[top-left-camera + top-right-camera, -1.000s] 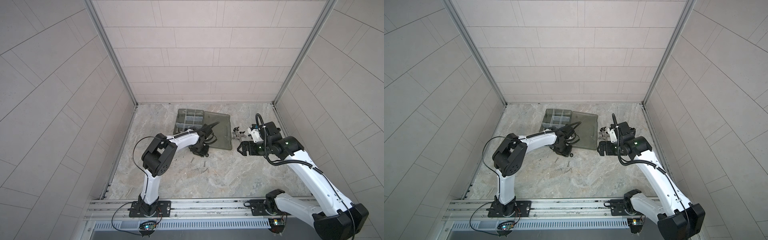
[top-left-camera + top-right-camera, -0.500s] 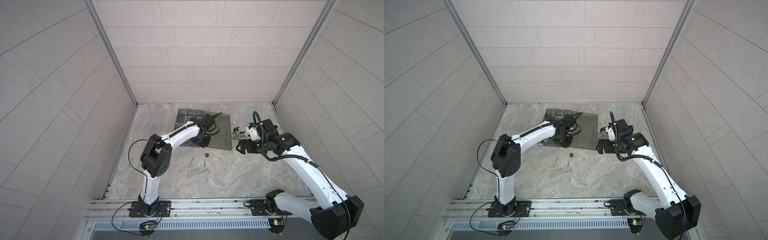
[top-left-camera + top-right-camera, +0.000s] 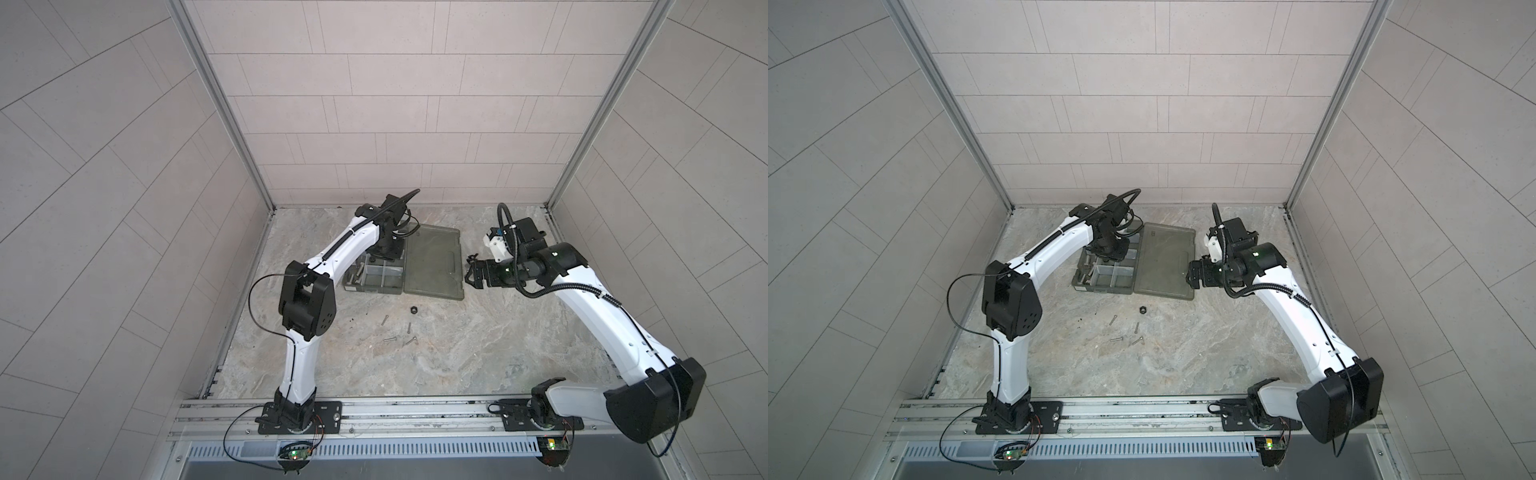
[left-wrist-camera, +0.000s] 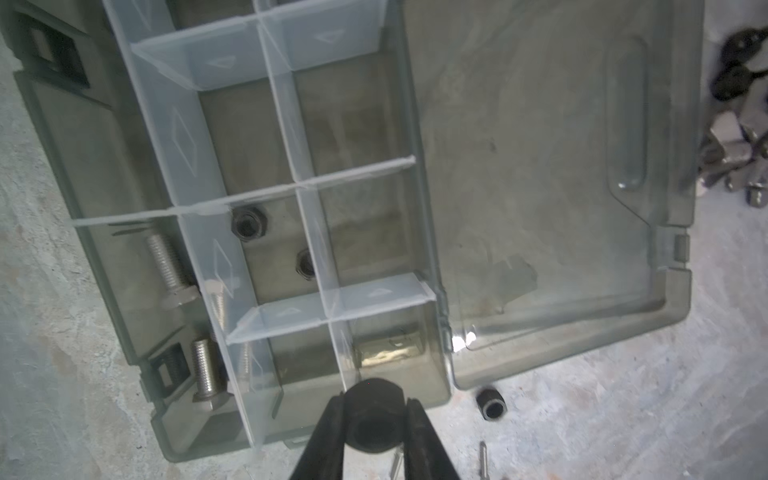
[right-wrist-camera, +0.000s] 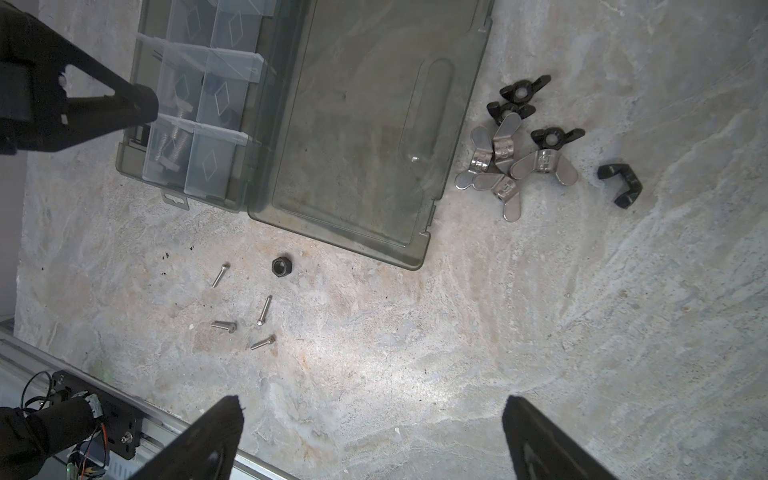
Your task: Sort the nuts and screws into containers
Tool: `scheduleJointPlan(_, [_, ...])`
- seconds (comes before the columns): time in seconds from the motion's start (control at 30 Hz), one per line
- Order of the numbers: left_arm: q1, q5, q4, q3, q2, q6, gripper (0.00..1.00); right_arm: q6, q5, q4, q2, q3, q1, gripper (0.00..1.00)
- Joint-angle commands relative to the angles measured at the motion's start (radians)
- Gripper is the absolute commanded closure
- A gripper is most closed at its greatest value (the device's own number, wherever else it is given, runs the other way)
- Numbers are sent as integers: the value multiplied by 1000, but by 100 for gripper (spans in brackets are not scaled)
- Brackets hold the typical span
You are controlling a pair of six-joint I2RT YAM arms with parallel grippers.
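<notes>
Mottled stone-look tabletop (image 3: 478,353), loose hardware present.
Lying directly on it: an open organiser case (image 3: 374,289) toward the back; one black hex nut (image 3: 412,310) just before it; four thin screws (image 5: 264,310) nearby; wing nuts (image 5: 503,153) and a black clip (image 5: 621,185) beside the lid.

Open containers (image 4: 365,232) hold silver bolts (image 4: 168,266) and, one along, two black nuts (image 4: 248,224). A third nut (image 4: 374,409) hangs pinched above; a fourth nut (image 5: 283,266) and four thin screws (image 5: 264,310) lie on the worktop (image 5: 457,332).
</notes>
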Motion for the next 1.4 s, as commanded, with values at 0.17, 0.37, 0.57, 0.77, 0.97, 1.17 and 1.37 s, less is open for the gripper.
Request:
scheduleJointPlan(0.17, [66, 20, -42, 86, 112, 32, 76, -22, 19, -19, 108, 111, -1, 1])
scheduleJointPlan(0.37, [104, 47, -32, 120, 161, 31, 75, -29, 22, -30, 175, 167, -1, 1])
scheduleJointPlan(0.57, [120, 60, -34, 145, 191, 34, 65, -30, 21, -51, 230, 225, 0, 1])
scheduleJointPlan(0.77, [120, 70, -35, 156, 192, 28, 58, -25, 25, -71, 235, 238, -1, 1])
scheduleJointPlan(0.97, [95, 121, -32, 123, 115, -8, 58, -15, 29, -73, 186, 201, -1, 1])
scheduleJointPlan(1.17, [-40, 99, -27, -2, 15, -19, 57, 13, 22, -50, 73, 71, -1, 1])
scheduleJointPlan(1.37, [-172, 88, 61, -243, -85, -83, 56, 27, -7, 4, -70, -93, 0, 1])
